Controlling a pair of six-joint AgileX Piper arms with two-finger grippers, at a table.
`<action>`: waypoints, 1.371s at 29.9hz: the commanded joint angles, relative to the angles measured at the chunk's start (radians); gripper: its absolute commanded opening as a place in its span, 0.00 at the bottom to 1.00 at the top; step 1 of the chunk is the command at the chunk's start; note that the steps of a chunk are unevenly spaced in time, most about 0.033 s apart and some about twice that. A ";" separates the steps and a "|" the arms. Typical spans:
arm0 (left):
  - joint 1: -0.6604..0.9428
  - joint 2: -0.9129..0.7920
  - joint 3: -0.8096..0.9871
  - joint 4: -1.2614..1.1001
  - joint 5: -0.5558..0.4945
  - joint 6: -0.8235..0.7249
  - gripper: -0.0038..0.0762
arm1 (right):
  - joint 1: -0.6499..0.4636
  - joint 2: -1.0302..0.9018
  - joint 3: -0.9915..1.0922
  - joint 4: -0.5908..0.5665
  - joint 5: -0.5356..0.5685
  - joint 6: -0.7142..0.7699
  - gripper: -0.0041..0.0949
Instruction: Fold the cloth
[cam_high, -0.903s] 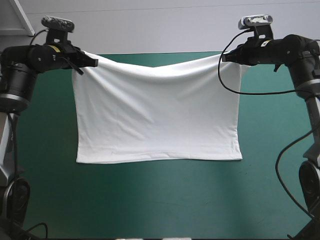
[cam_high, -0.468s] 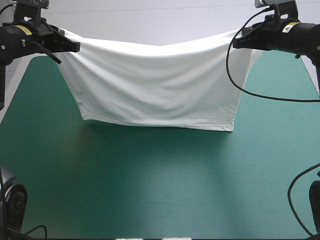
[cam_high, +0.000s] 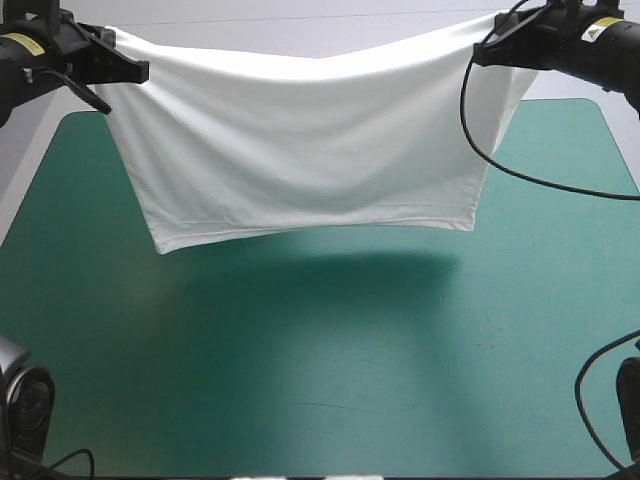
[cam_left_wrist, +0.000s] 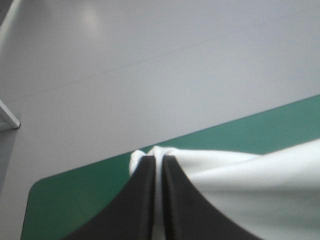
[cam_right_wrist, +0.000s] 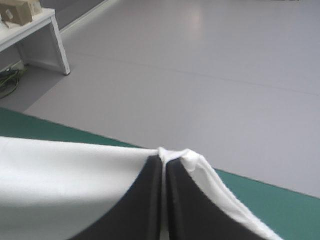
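Left fingers (cam_left_wrist: 140, 200) and right fingers (cam_right_wrist: 145, 200) pinch the T-shirt (cam_high: 300, 150); it hangs above the table (cam_high: 300, 380).

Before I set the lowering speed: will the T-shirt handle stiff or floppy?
Probably floppy: the T-shirt sags between the left gripper and the right gripper. Likely light: two small pinches carry it whole. Its hem seems to hang clear of the table, so it may swing or crease on landing.

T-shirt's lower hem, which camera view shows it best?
The high view: the T-shirt hangs spread between the left tool and right tool, its whole hem visible. Each wrist view shows only the corner pinched in its own tool.
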 joint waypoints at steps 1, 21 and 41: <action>0.003 0.009 -0.029 -0.013 -0.210 0.000 0.07 | -0.004 0.021 -0.031 0.028 -0.213 -0.007 0.02; 0.003 0.220 -0.092 -0.013 -0.513 0.000 0.07 | -0.024 0.319 -0.326 0.210 -0.355 -0.080 0.02; 0.001 0.308 0.056 -0.019 0.228 -0.005 0.07 | -0.028 0.313 -0.082 -0.023 0.273 0.121 0.03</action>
